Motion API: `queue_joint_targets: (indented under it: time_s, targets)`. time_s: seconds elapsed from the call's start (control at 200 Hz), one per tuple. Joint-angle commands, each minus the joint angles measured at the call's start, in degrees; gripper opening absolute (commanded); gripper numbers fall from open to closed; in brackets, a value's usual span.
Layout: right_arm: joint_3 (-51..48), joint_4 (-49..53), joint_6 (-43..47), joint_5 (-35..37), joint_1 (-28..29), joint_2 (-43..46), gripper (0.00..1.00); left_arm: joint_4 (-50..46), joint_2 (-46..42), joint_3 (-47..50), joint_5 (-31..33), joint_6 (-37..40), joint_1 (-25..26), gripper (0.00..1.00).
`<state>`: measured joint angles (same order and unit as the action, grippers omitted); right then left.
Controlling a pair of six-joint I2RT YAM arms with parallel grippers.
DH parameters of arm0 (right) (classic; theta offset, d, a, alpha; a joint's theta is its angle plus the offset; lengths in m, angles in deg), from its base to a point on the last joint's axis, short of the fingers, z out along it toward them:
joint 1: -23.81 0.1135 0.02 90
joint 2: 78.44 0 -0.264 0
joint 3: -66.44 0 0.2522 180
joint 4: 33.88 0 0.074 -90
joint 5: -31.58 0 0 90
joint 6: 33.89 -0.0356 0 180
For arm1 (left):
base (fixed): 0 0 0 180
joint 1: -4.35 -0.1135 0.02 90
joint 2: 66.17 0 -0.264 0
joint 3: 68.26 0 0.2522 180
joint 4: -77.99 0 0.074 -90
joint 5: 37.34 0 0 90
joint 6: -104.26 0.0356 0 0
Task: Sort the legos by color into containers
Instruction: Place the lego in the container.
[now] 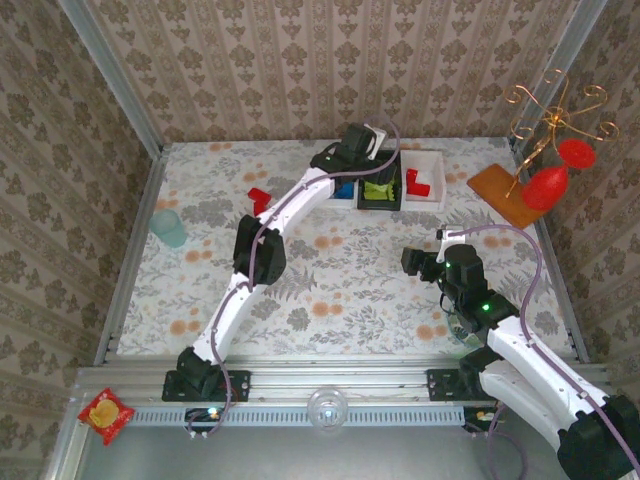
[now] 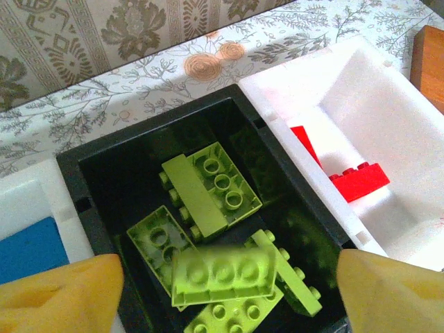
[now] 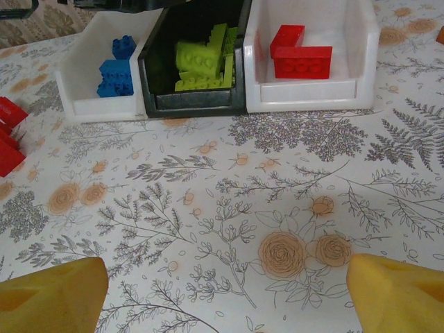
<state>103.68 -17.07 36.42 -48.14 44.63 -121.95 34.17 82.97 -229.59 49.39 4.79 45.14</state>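
directly beneath our left hand (image 2: 225,295), spread wide, lime legos (image 2: 211,184) lie in the black bin (image 2: 146,128); we judge this drop finished, so the loose red legos (image 1: 259,198) leftward come next.

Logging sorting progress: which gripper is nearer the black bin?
Left. The left gripper hovers directly above the black bin; the right gripper is over the table, well short of it.

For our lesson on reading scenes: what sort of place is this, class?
Probably a robot test booth dressed as a home: wallpapered panels in an aluminium frame, a floral-covered table, and a left arm and right arm bolted to a rail.
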Motion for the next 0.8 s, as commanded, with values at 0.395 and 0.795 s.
queue_joint_targets:
  time_s: [0.395,0.795]
  targets:
    - [2.25,-1.84,1.83,-1.24,5.37,-5.45,0.89,16.2,-43.58,58.99,3.22,4.52,-3.31,0.86]
    - [2.78,-4.45,1.89,1.31,6.95,-9.21,0.9,21.27,-59.52,91.98,-5.41,-6.19,-14.32,0.81]
